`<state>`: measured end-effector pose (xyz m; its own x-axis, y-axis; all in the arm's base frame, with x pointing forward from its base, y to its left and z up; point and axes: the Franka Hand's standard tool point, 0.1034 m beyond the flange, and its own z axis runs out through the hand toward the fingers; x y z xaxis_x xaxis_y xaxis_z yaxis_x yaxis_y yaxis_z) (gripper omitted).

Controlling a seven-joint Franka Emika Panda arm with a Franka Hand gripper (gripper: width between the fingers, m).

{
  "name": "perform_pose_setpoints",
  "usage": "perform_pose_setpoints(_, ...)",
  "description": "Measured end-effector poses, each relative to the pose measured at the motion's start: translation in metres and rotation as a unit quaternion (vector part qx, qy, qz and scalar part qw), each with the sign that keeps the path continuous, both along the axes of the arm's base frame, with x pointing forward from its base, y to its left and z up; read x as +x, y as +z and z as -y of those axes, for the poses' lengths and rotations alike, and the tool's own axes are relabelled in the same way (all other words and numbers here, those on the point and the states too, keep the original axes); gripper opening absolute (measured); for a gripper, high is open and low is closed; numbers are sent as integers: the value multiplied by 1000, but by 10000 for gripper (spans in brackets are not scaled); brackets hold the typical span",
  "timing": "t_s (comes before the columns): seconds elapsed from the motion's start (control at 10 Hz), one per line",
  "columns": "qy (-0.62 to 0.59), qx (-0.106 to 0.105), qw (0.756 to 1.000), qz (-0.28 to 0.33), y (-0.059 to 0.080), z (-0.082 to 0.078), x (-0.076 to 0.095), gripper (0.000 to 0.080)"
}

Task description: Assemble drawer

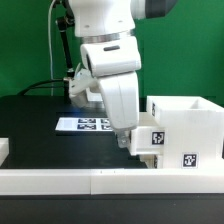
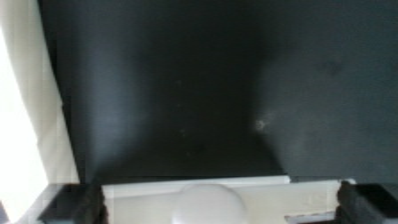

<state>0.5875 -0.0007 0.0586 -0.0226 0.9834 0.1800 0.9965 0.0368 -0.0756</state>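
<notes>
— Hanging low in the middle of the exterior view, the white arm (image 1: 115, 75) is seen with its gripper (image 1: 126, 143) down at the left end of the pulled-out drawer. How are the jaws set?

— They are seen spread wide apart; nothing is clamped between them. In the wrist view, the black fingertips (image 2: 71, 205) are found at the lower corners of the frame, with a white drawer part (image 2: 196, 200) lying between them at the bottom edge.

— Where is the drawer placed?

— The shell is stood on the black worktop (image 1: 40, 125) at the right of the exterior view; one square tag is shown on its front, another on the open drawer's side.

— What else is shown?

— The marker board (image 1: 84, 124) is laid flat at centre left, behind the arm. A long white rail (image 1: 60, 182) is run along the lower edge of the frame.
</notes>
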Motion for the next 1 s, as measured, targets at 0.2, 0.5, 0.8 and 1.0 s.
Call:
perform_pose_setpoints(0.2,0,0,1000,-1,0,-8,0,649)
perform_pose_setpoints(0.5,-7,1,1000,-3,0,-30,-1,649)
perform_pose_setpoints(0.8,-11,1,1000,-2,0,-35,-1,649)
perform_pose_setpoints(1.0,-4,0,1000,-12,0,-18,-3,649)
